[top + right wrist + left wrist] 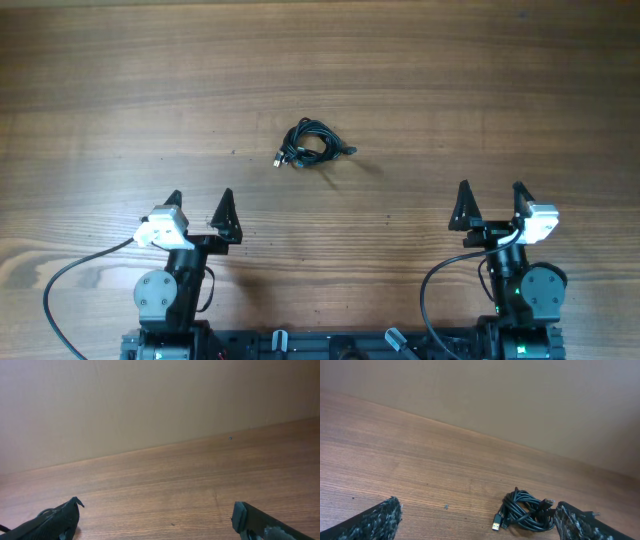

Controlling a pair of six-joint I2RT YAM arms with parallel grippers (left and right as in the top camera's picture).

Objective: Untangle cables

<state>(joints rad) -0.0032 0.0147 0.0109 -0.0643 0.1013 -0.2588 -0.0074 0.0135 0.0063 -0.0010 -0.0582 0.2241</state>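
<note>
While both arms sit at the near edge, the table (120, 80) shows as one brown wood-grain surface, grain running left to right. In the wrist views a plain beige wall (520, 400) rises behind the far edge.

The cables (312, 143) lie as one small black knotted clump near the middle of the surface, about midway between the two arms. One plug end (497, 524) with a metal tip sticks out of the clump toward the near edge.

Left gripper (200, 197): fingers spread wide, holding nothing. The clump lies ahead and to its right, apart from it. In the left wrist view the right-hand finger (580, 522) hides the clump's edge.

Right gripper (490, 188): fingers equally wide apart, holding nothing. The clump is well apart, ahead and to its left.
</note>
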